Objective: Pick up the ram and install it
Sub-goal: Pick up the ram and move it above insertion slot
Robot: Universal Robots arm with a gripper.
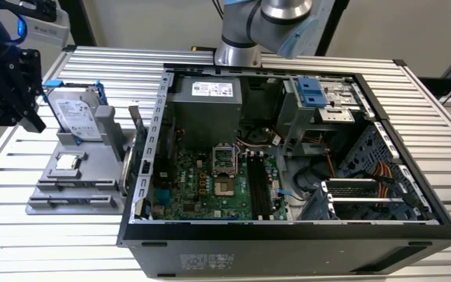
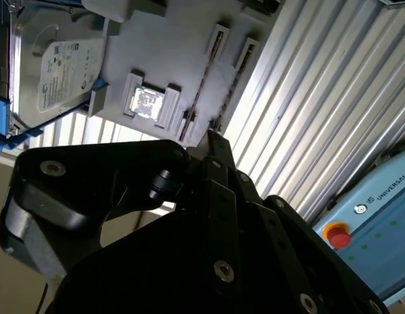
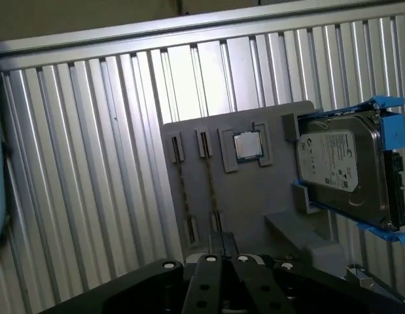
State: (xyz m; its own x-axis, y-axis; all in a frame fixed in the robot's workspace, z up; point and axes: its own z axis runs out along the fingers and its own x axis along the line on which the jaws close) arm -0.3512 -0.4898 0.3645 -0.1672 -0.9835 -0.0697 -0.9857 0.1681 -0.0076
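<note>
Two thin ram sticks stand edge-on in narrow slots of the grey holder (image 3: 254, 196); in the first wrist view one is at ram (image 3: 181, 190), in the second wrist view at ram (image 2: 202, 82). My black gripper (image 1: 31, 120) hangs above the table at the exterior view's left, just beyond the holder (image 1: 57, 176). Its tips (image 3: 218, 241) point down toward the slotted end of the holder. The fingers (image 2: 215, 140) look pressed together with nothing between them. The long black motherboard slots (image 1: 258, 188) lie inside the open computer case (image 1: 288, 235).
A silver hard drive (image 1: 77, 117) in a blue bracket stands on the holder's far end, with a small square processor chip (image 3: 248, 145) beside the sticks. The arm's base (image 1: 241, 53) rises behind the case. The table is ribbed aluminium (image 3: 91, 163). A control box with a red button (image 2: 336, 234) sits nearby.
</note>
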